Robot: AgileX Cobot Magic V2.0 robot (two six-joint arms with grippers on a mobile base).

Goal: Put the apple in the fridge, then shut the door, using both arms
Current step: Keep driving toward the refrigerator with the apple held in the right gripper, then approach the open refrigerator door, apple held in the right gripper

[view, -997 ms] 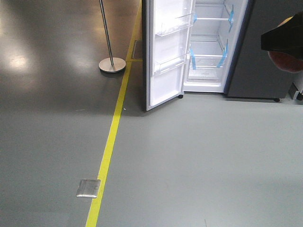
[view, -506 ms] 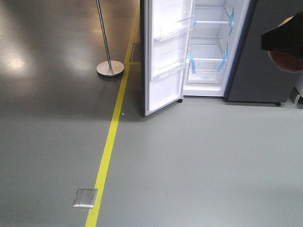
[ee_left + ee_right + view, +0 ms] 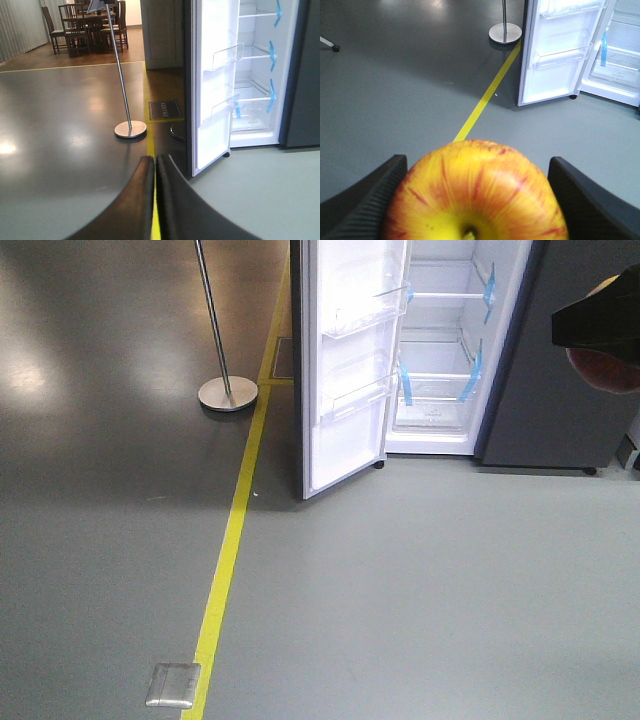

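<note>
Everything has slid lower and a bit left in the front picture since a second ago, so the robot has rolled nearer. The fridge (image 3: 450, 340) stands at 1 o'clock. Its door (image 3: 345, 360) is wide open, with the white inside and clear bins showing. The door's bottom corner is near the yellow line (image 3: 232, 530) but does not touch it. Lots of bare grey floor (image 3: 420, 580) lies in front of the fridge. A pole stand (image 3: 227, 393) sits at 11 o'clock, left of the line and apart from the door. A metal floor plate (image 3: 172, 685) at 7 o'clock touches the line's left edge.

The apple (image 3: 475, 195) is not in the fridge. The right jaws squeeze it from both sides, and it shows at 2 o'clock in the front picture. The left jaws are pressed together with nothing between them.

Blue tape (image 3: 476, 365) marks the shelf edges. A dark mat (image 3: 165, 109) by the door and a white sticker (image 3: 252, 121) low inside the fridge carry writing too small to read.
</note>
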